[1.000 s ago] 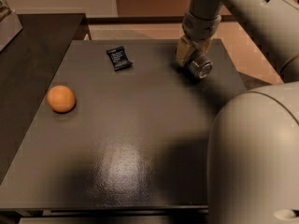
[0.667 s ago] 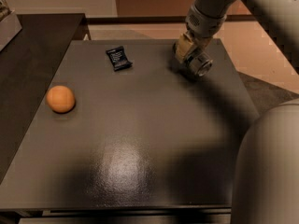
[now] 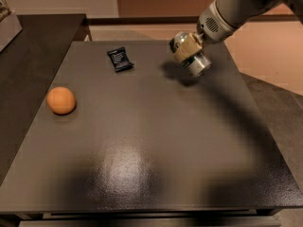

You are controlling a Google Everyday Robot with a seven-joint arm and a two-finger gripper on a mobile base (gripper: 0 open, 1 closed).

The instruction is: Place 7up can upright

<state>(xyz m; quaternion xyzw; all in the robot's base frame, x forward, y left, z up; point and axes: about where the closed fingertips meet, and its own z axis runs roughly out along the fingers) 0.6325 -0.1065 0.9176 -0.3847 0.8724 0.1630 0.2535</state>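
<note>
Over the far right part of the table (image 3: 142, 126), the gripper (image 3: 185, 50) is clamping the can (image 3: 200, 65) around its middle and holding it tilted, apparently raised. The can is probably light, smooth and easily dented, so a gentle mid-body hold is suiting it.

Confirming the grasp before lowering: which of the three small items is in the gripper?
The silvery 7up can, tilted in the gripper above the far right of the table. The orange and black packet lie on the table, apart from it.
</note>
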